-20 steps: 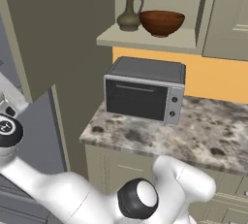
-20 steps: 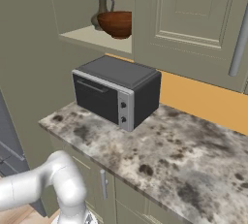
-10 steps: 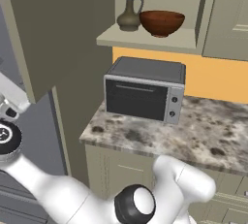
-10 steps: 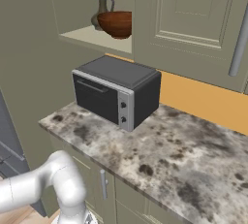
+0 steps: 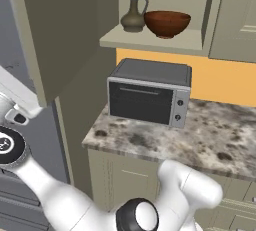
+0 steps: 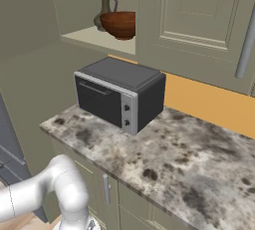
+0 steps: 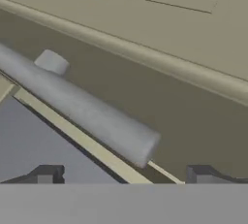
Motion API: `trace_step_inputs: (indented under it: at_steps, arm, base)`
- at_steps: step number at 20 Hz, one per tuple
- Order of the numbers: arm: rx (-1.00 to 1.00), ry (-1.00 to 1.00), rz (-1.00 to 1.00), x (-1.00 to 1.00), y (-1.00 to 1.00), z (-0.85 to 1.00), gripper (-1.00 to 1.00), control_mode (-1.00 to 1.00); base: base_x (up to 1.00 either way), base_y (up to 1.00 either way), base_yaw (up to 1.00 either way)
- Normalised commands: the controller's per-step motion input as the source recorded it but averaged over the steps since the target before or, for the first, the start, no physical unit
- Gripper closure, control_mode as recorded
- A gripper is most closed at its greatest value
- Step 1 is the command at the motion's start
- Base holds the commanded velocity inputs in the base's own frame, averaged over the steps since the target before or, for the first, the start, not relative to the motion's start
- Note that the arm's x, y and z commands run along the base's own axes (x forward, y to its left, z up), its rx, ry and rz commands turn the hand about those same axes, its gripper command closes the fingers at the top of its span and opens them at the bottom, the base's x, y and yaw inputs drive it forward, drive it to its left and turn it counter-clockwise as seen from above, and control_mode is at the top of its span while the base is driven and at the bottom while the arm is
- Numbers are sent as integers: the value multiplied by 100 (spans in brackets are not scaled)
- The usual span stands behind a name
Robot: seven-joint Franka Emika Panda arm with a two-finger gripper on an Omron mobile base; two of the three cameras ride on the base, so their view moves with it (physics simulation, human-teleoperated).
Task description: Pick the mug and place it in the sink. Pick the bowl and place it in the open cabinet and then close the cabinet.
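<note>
Nearby, dark jug [image 5: 133, 10] just beside bowl [image 5: 167, 23]

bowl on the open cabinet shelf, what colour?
The bowl is glossy reddish-brown, wood-like; clearest in the left base view.

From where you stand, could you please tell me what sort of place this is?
It looks like a home kitchen: a toaster oven stands on a speckled stone counter, and above it an open cabinet shelf holds a wooden bowl beside a dark jug.
</note>
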Motion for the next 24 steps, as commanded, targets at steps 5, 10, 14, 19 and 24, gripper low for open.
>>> trace_step_inputs:
  at_steps: [5,10,14,19,24]
  arm:
    - [13,-1,-4,10,-68,-21,-100,-100]
    - [17,-3,0,15,-71,-19,-100,-100]
    - [18,-4,0,0,-69,-12,-100,-100]
    - [19,-3,0,0,-80,-10,-100,-100]
    - [17,-4,0,0,-96,0,-100,-100]
  base:
    - [0,0,0]
    - [0,0,0]
    - [0,0,0]
    - [0,0,0]
    - [0,0,0]
